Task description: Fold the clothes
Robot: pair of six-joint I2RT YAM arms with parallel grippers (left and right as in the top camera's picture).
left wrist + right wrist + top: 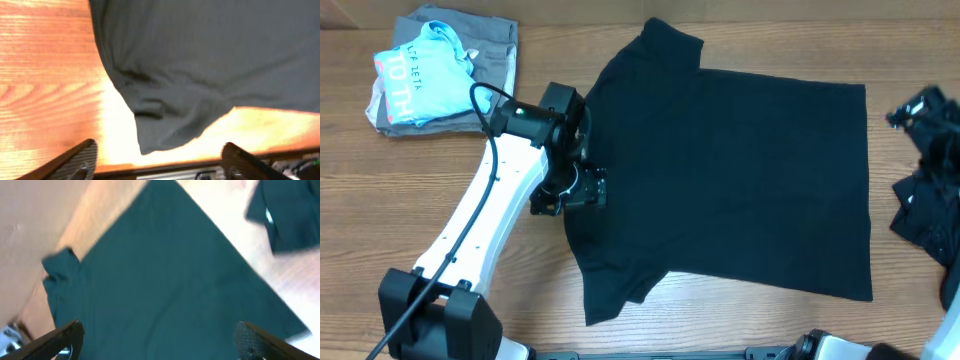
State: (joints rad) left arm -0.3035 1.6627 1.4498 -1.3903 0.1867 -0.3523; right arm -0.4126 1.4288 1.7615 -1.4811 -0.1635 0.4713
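Your T-shirt [740, 170] lies spread flat in the middle of the table [380, 200]. Its neck is toward your left arm and its hem toward the right. One sleeve [615, 285] points at the near edge, the other at the far edge. Laid out like this, every fold has a straight line to work from. Judging by the flat outline, no fold is made yet.

Your left gripper [582, 187] sits over the neck end with its jaws wide apart and nothing in them. In its wrist view, both fingers [82, 159] are clear of the cloth and the near sleeve is ahead of them. That position suits a grasp on the collar or shoulder edge.

Your right gripper [159, 327] hangs high to the right of the shirt, also spread open and empty, and takes in most of the garment. From there you can pick a hem corner.

A black pile [925, 215] rests at the right edge, apart from the shirt, probably waiting its turn. The blue shirt [420, 75] lies on the grey garment [495, 40] at the far left, well out of your way.
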